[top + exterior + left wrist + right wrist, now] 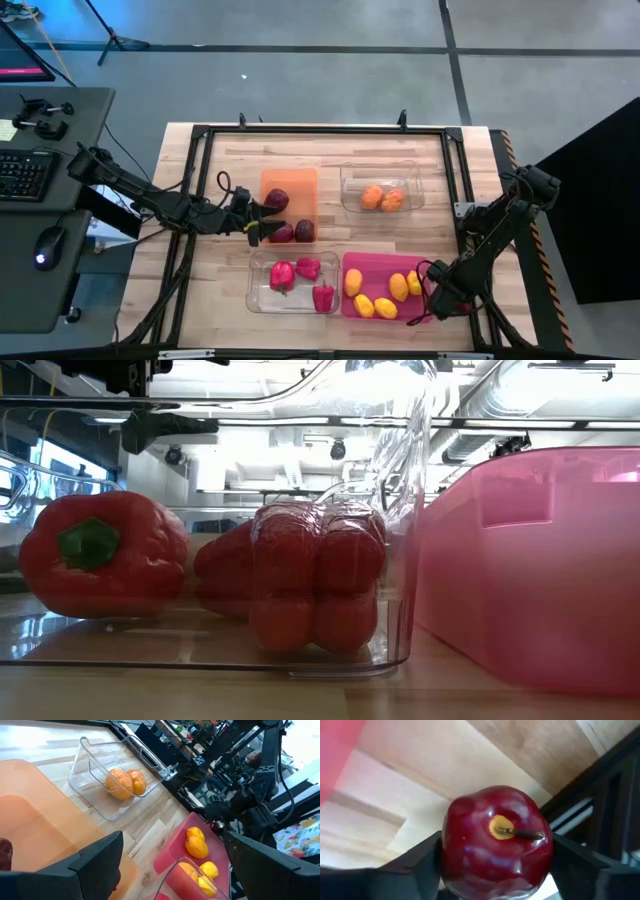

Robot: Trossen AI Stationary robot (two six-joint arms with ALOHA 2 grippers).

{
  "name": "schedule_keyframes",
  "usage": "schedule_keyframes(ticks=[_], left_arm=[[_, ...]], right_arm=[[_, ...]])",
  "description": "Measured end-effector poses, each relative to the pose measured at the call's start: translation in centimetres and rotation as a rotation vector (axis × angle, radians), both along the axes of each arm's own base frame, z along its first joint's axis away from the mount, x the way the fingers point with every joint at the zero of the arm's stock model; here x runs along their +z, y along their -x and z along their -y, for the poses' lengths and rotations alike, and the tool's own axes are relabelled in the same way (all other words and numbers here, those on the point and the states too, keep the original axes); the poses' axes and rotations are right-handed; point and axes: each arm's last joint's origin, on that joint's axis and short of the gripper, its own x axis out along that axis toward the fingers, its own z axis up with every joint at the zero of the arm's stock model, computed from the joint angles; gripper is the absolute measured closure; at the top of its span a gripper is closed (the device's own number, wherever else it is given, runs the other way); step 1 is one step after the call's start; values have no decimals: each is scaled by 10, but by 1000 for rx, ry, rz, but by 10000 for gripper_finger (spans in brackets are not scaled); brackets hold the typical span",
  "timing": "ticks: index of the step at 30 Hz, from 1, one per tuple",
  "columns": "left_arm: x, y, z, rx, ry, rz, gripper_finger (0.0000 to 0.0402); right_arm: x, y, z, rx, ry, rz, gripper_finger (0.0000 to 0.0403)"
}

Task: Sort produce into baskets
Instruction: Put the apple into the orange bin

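Observation:
My left gripper (262,222) is open and empty over the left side of the translucent orange tray (290,180), beside three dark maroon apples (282,233). My right gripper (432,303) is low at the right edge of the magenta tray (372,262), which holds several yellow lemons (385,307), and is closing on a dark red apple (495,845). The far clear tray (345,175) holds two orange fruits (382,198). The near clear tray (256,300) holds three red peppers (283,274); the low view shows them up close (100,560). My right gripper has the dark red apple between its two fingers, one on each of two opposite sides (449,857). The apple's stem end (501,827) faces back toward the wrist. The wooden table shows behind it; I cannot tell whether the apple rests on it.
A black metal frame (320,130) runs around the wooden table top. The magenta tray's wall (540,560) stands close beside the pepper tray. Bare wood lies between the two far trays and along the table's far side. A desk with keyboard and mouse (45,245) stands left of the table.

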Motion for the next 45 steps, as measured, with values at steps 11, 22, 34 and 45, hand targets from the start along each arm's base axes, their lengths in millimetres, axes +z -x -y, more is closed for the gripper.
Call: schedule_keyframes(ticks=[11,22,34,45], left_arm=[[20,5,-4,-31,199,164,66],[73,40,-23,-41,151,536,66],[64,33,-20,-61,103,452,66],[70,27,-18,-69,19,525,66]], right_arm=[[75,-18,-10,171,53,103,150],[170,-76,28,67,601,805,127],[113,-208,104,-54,644,1413,123],[66,-263,158,-367,624,1508,122]])
